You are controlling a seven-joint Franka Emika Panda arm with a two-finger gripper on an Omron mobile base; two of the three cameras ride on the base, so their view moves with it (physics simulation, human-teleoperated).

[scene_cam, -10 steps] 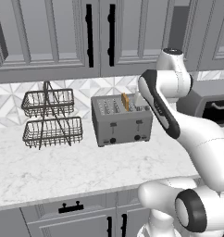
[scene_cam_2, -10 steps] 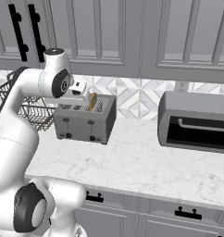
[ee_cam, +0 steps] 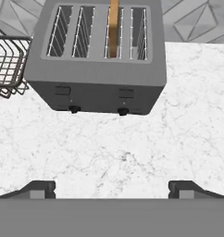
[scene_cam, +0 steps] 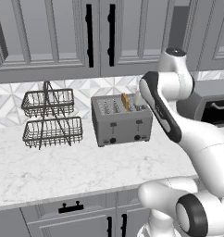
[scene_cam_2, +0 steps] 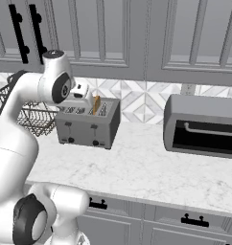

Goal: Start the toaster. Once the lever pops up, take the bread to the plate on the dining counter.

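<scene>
The arm's own forearm hides part of the toaster [scene_cam: 121,121] from the left, and the gripper [ee_cam: 112,187] shows just two finger stubs, spread wide, holding nothing. It hangs above the marble worktop [ee_cam: 132,152], toaster just ahead, the bread [ee_cam: 114,28] upright in the third slot.

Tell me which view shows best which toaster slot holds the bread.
The hand view: it looks down into the toaster, and the bread stands in the third slot from the left. The left base view shows the slice poking up, slots foreshortened; the right base view shows it beside the arm, slots barely visible.
</scene>
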